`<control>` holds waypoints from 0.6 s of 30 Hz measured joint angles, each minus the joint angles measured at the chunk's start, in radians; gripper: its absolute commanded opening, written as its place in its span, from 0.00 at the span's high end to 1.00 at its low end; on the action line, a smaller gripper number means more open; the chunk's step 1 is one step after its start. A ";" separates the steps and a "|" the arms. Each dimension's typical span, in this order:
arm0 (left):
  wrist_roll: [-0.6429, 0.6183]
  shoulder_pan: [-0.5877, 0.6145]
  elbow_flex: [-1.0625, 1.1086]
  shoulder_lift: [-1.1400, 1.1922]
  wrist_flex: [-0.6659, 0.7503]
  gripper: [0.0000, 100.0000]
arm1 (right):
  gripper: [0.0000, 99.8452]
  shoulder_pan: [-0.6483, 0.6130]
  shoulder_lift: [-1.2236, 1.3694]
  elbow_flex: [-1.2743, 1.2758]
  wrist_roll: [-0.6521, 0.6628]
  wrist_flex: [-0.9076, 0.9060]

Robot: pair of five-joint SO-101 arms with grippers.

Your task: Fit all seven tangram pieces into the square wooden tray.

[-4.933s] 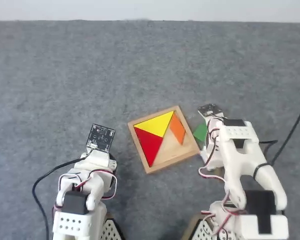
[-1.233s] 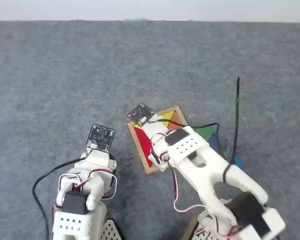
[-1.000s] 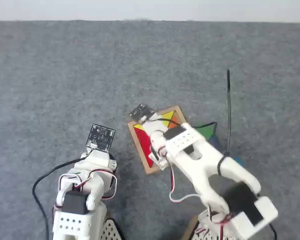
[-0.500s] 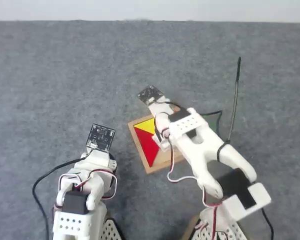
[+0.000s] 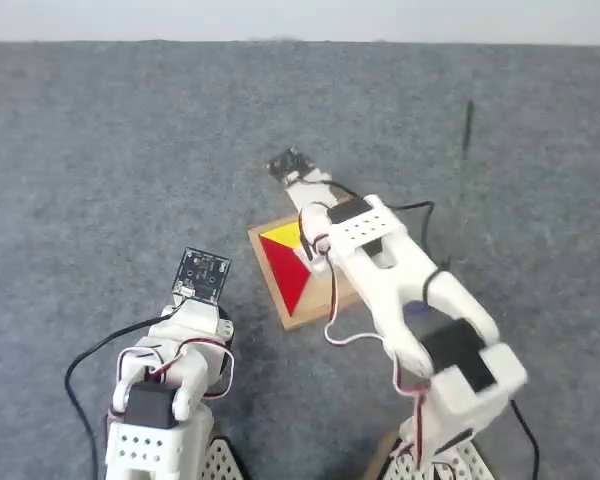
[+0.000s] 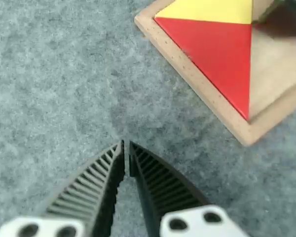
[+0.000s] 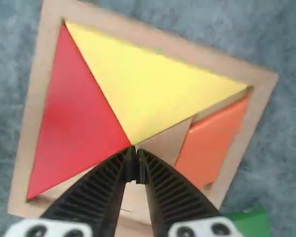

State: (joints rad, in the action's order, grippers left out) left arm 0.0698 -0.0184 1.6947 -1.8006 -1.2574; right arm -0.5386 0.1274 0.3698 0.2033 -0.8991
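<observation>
The square wooden tray (image 5: 267,278) lies mid-table with a yellow triangle (image 5: 283,238) and a red triangle (image 5: 288,272) in it. My right arm (image 5: 365,240) stretches over the tray and hides its right half. In the right wrist view my right gripper (image 7: 133,154) is shut and empty, its tips at the point where the red triangle (image 7: 74,118) and the yellow triangle (image 7: 148,89) meet. An orange piece (image 7: 209,143) also lies in the tray (image 7: 153,39). A green piece (image 7: 246,219) rests on the carpet outside. My left gripper (image 6: 127,146) is shut over bare carpet, short of the tray's corner (image 6: 246,136).
Grey carpet covers the whole table. My left arm (image 5: 170,380) sits at the near left, apart from the tray. A black cable (image 5: 467,125) from the right arm sticks up at the right.
My right arm swung from beside the green piece leftward over the tray and stretched farther out. The tray slid a little to the far left. The left arm kept still.
</observation>
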 measured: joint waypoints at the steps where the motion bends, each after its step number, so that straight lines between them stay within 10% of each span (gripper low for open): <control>1: 0.000 0.000 0.000 0.000 0.000 0.98 | 0.98 -0.002 -0.035 0.003 0.000 0.000; 18: 0.000 0.000 0.000 0.000 0.000 0.98 | 0.98 0.094 -0.347 0.311 0.000 0.000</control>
State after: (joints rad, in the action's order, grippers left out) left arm 0.0698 -0.0184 1.6947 -1.8006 -1.2574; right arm -0.4450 -0.2194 0.6813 0.2033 -0.8991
